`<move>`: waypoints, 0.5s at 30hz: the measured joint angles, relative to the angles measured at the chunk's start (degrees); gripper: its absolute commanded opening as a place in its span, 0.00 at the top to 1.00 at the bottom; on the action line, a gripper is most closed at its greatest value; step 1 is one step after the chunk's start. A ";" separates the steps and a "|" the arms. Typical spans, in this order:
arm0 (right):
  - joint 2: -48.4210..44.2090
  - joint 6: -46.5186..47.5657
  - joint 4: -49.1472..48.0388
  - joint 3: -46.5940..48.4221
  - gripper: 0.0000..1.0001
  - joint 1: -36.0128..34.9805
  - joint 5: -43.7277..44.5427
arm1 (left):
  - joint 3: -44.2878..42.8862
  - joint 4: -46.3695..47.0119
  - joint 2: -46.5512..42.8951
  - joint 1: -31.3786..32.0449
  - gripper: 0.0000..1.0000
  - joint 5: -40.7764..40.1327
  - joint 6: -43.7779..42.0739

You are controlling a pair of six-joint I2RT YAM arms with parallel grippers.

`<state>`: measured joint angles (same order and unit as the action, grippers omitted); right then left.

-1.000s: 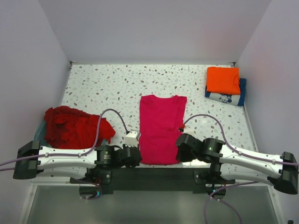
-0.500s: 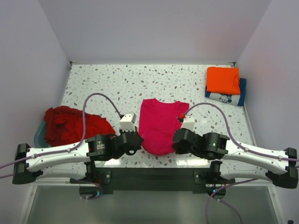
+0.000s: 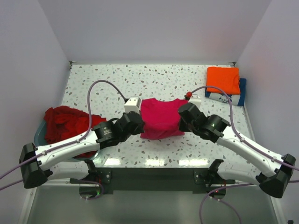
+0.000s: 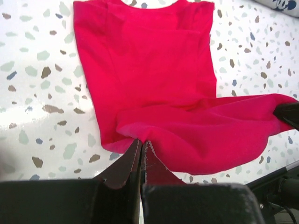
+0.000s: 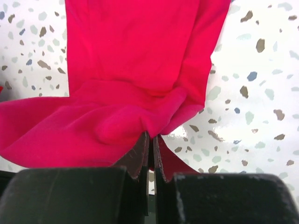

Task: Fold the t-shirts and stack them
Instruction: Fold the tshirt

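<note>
A: White walls, speckled table. Nearest, the left gripper and right gripper are each pinching a hem corner of the magenta t-shirt, jaws pressed together on the cloth.
B: Changing from a second ago?
A: Yes. The hem was lying flat by the bases and is now doubling over toward the collar, mid-table.
B: Farther out?
A: The dark red shirts are sitting left, unchanged. The orange shirt is lying on the navy shirt, far right.

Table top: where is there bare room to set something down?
Bare table runs along the back wall, from the left corner to the orange t-shirt. There is also a near strip in front of the pink t-shirt. Crowded: the red t-shirts at left and the far-right corner.
</note>
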<state>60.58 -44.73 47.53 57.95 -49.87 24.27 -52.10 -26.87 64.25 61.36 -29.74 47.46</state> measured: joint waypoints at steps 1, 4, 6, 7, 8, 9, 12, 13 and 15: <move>0.22 0.74 -0.02 0.61 1.00 0.70 0.00 | -0.50 0.68 0.28 -0.85 1.00 0.59 -0.79; 1.09 2.73 -0.61 2.16 1.00 3.15 -0.87 | -1.46 2.49 1.36 -3.67 1.00 2.49 -3.06; 1.90 3.85 -1.33 2.64 1.00 4.85 -1.51 | -1.77 3.63 2.40 -5.55 1.00 3.91 -4.39; 2.51 4.50 -1.66 2.86 1.00 5.97 -1.90 | -1.84 4.04 2.91 -6.34 1.00 4.55 -4.96; 3.13 5.07 -1.95 3.10 1.00 6.97 -2.34 | -1.90 4.61 3.54 -7.23 1.00 5.35 -5.42; 3.78 5.66 -2.32 3.30 1.00 7.87 -2.86 | -2.03 5.05 4.20 -8.15 1.00 6.01 -6.10; 5.95 7.41 -3.21 4.20 1.00 10.69 -4.61 | -2.71 6.23 6.10 -10.64 1.00 8.09 -7.74; 6.64 7.87 -3.54 4.61 1.00 11.50 -5.14 | -3.10 6.62 6.82 -11.56 1.00 8.85 -8.20; 8.66 8.94 -4.57 5.81 1.00 13.44 -6.34 | -4.33 7.43 8.41 -13.49 1.00 10.43 -9.27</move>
<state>69.23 -35.79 42.96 63.77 -36.42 17.93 -56.42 -19.44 72.66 47.88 -19.31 38.20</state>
